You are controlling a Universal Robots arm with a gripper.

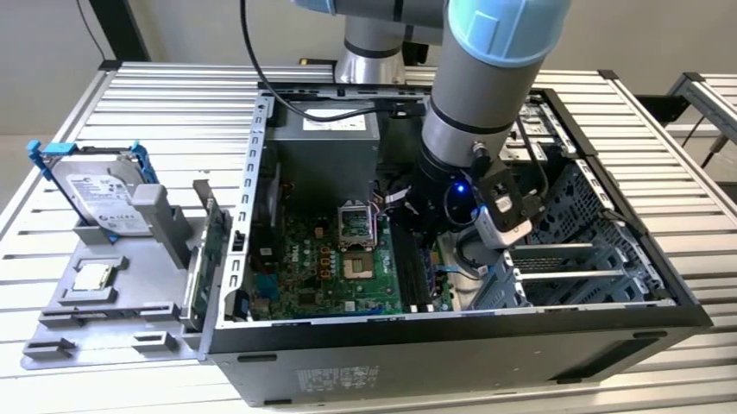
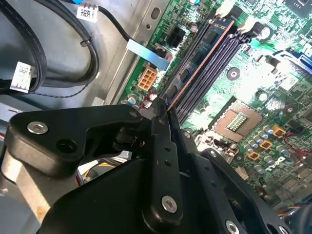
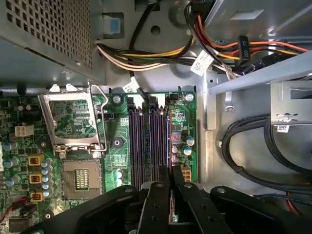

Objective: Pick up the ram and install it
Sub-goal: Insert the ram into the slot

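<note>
My gripper (image 2: 168, 117) is down inside the open computer case (image 1: 461, 345), over the memory slots (image 3: 146, 141) of the green motherboard (image 1: 334, 276). Its two black fingers (image 3: 156, 200) are shut on the ram (image 2: 197, 61), a long thin board seen edge-on with a coppery contact edge. The ram (image 3: 168, 146) runs along the slot nearest the motherboard's edge; whether it is fully seated I cannot tell. In the exterior view the arm's wrist (image 1: 461, 198) covers the gripper.
The open processor socket (image 3: 80, 178) with its raised metal frame lies beside the slots. Cable bundles (image 3: 161, 53) and drive cage (image 1: 576, 224) crowd the case. A grey holder (image 1: 116, 285) at the exterior view's left carries a hard drive (image 1: 103, 194), a square chip (image 1: 92, 276) and a thin green board (image 1: 198, 276).
</note>
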